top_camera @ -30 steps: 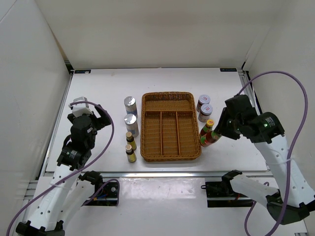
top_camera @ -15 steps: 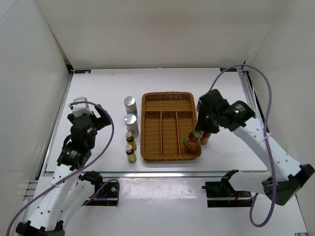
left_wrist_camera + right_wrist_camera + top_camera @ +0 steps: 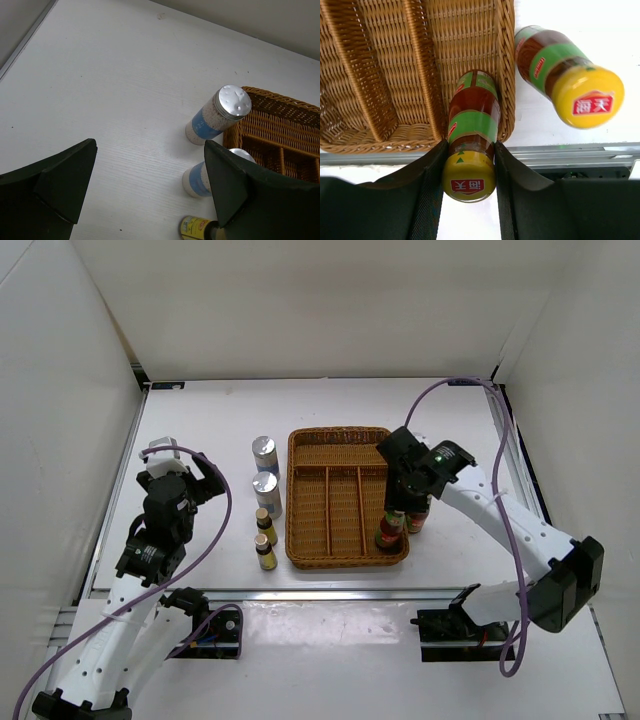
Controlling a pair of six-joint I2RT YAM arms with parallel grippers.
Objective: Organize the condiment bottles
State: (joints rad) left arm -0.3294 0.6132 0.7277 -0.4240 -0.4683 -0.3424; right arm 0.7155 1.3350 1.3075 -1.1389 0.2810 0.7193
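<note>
Left claw (image 3: 150,160): fingers wide apart, holding nothing, up over the bench (image 3: 200,420).
Shakers (image 3: 264,453): two silver tops, standing on the bench just left of the tray (image 3: 340,432).
Tiny bottles (image 3: 265,552): two, near the tray's left wall, closer to the robot than the shakers.
Right claw (image 3: 469,147): clamped on a red bottle (image 3: 472,120), just under its yellow cap.
Red bottle's place: its bottom is in the tray's right slot, at the near end.
Other red bottle (image 3: 560,65): on the bench, just outside the tray's right wall.
Step, I think: putting the first bottle into the tray.
Next move needs: set it flat, open the fingers, lift straight up so it does not tip.
Hard to see: if the bottle touches the tray floor. I cannot find the jars; the right arm may cover them.
</note>
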